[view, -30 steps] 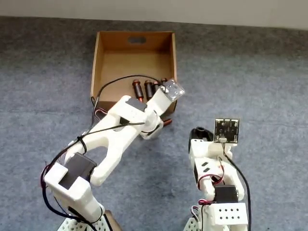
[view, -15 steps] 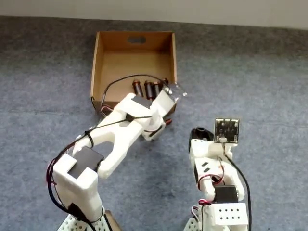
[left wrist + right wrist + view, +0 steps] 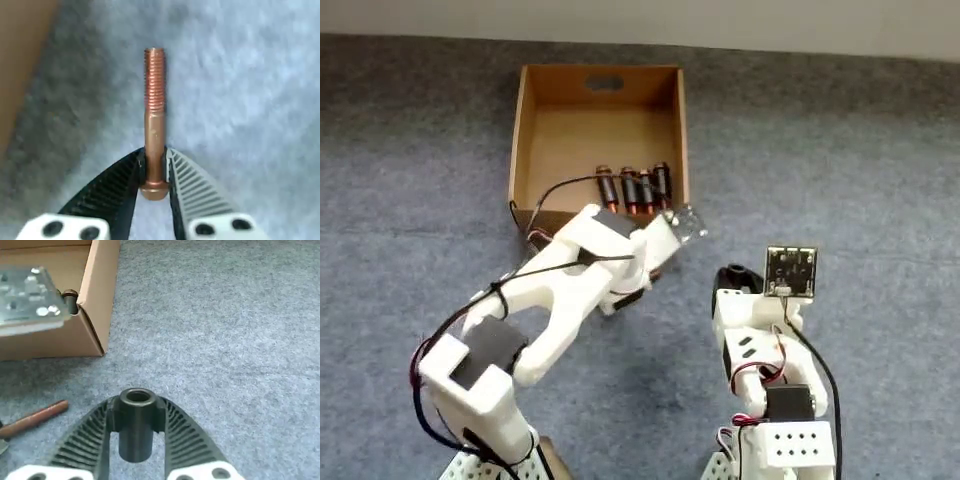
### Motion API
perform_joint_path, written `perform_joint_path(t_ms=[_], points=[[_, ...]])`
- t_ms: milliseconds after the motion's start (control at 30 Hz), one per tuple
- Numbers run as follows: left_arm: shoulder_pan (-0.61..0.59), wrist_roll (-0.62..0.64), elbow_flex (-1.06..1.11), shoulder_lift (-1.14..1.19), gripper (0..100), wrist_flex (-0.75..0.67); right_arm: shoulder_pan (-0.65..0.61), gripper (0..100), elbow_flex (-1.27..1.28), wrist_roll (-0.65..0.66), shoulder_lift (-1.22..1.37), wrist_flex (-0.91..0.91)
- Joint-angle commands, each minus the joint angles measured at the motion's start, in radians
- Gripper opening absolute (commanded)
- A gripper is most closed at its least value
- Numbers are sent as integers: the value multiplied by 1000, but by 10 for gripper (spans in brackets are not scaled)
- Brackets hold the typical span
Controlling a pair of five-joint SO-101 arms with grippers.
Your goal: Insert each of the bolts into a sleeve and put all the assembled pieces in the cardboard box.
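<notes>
Far on the table, a little left of centre: open cardboard box (image 3: 590,125), with a dark slot (image 3: 605,83) cut in its far wall. Inside, four assembled pieces (image 3: 632,190) lying side by side against the near wall, toward the right corner.

Just outside that near right corner: left gripper (image 3: 154,156), fingers pinched tight on a copper-coloured bolt (image 3: 154,110) close to its head, threaded end pointing away from them. Touching the surface or not, impossible to tell.

Further right and nearer: right gripper (image 3: 136,407), clamped on a dark sleeve (image 3: 136,430), its open bore facing the wrist camera, well apart from the box.

Under everything, grey carpet-like cover (image 3: 880,200). Along the far edge, a pale strip (image 3: 770,20).
</notes>
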Motion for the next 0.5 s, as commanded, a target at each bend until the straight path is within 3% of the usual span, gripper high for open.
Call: perform_joint_path(t_ms=[0, 200, 367, 467], points=[[-4, -123, 156, -183, 8, 32, 10, 5, -10, -9, -13, -18], [-47, -405, 372, -397, 8, 32, 10, 5, -10, -9, -13, -18], [-70, -385, 372, -440, 14, 32, 10, 5, -10, -9, -13, -16], [-71, -382, 372, -438, 88, 32, 10, 5, -10, -9, -13, -16]])
